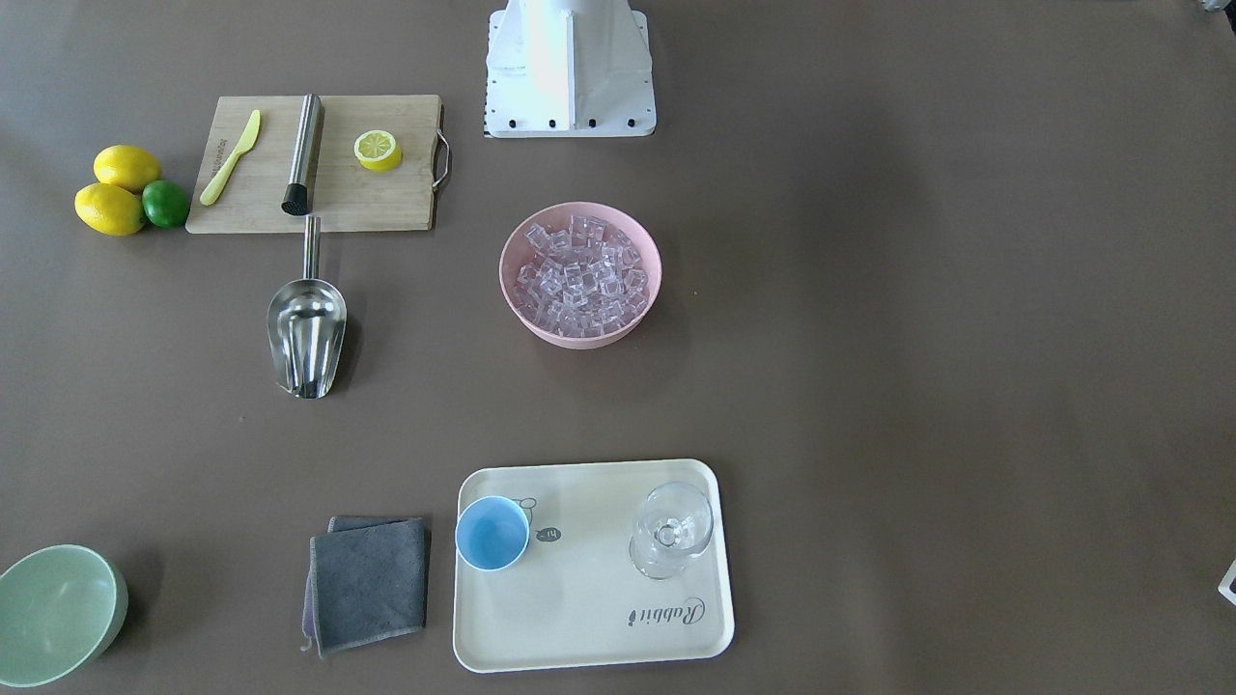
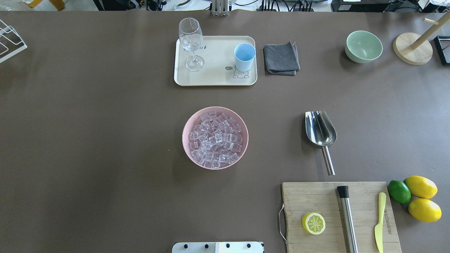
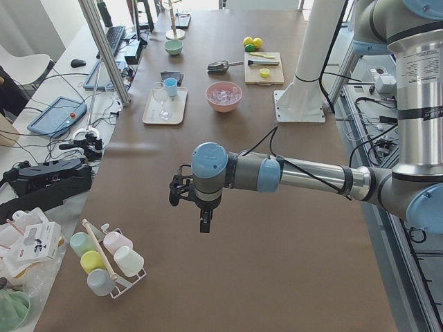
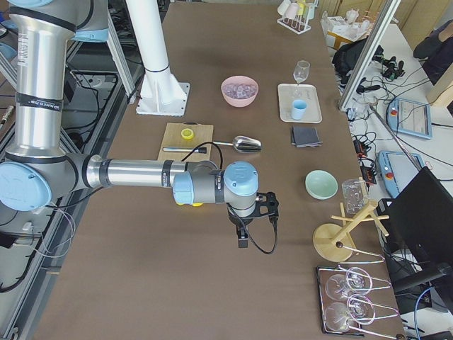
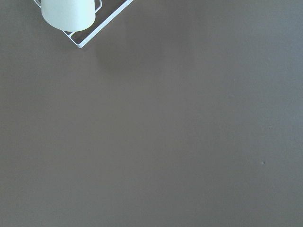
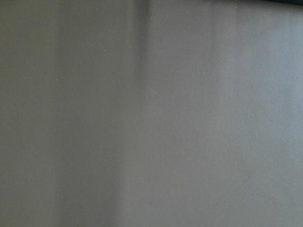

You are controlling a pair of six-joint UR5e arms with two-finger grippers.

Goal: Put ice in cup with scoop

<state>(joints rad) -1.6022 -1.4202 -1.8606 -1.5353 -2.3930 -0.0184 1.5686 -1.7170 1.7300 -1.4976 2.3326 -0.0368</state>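
Observation:
The ice (image 2: 215, 140) is a heap of small clear cubes in a pink bowl (image 2: 184, 137) at the table's middle. The light-blue cup (image 2: 244, 56) stands empty on a cream tray (image 2: 214, 72) at the far side. The steel scoop (image 2: 320, 130) lies empty on the table to the bowl's right, its handle toward the cutting board. My left gripper (image 3: 205, 223) shows only in the exterior left view, my right gripper (image 4: 243, 239) only in the exterior right view. Both hang over bare table far from these things, and I cannot tell whether they are open or shut.
A stemmed glass (image 2: 191, 42) shares the tray. A grey cloth (image 2: 281, 58) and a pale-green bowl (image 2: 363, 45) lie right of it. A cutting board (image 2: 316, 200) holds a lemon half, a steel cylinder (image 2: 348, 218) and a yellow knife, with lemons and a lime beside it.

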